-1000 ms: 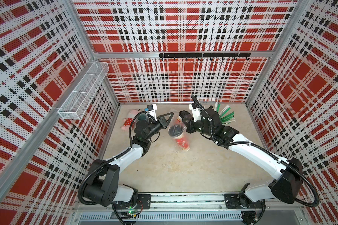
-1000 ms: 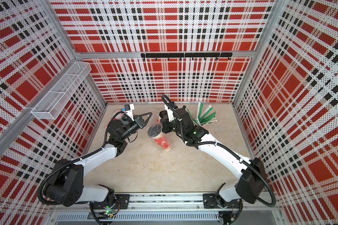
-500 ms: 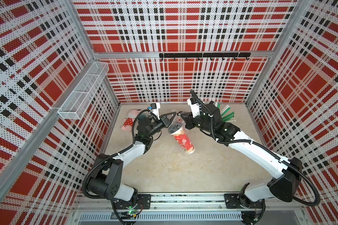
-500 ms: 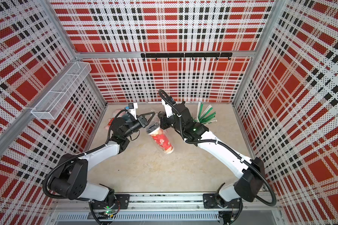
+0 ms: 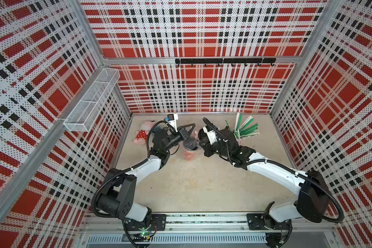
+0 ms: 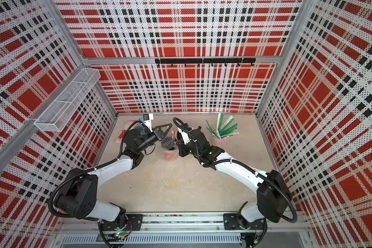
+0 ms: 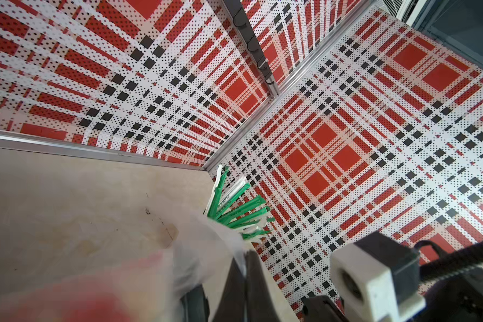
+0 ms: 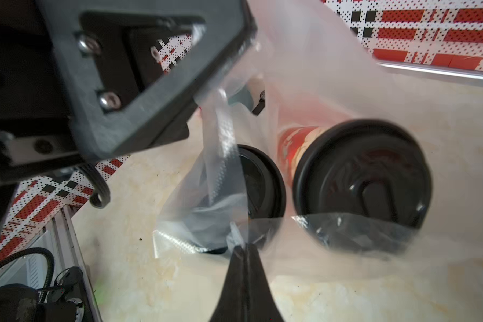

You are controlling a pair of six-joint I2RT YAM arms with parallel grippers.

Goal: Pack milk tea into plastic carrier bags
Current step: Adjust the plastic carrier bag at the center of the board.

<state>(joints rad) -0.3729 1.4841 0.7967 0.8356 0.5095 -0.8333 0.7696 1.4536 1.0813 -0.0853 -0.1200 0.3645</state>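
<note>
Both arms meet at the far middle of the table. The left gripper and right gripper each have their fingers pressed together, pinching the clear carrier bag between them. One milk tea cup is inside the film, black lid showing. The second cup is just beside it, partly behind plastic. The green straws are off to the right.

The table's front half lies open, while along its back edge a toy by the left corner, cups, a bag and straws block the way.
</note>
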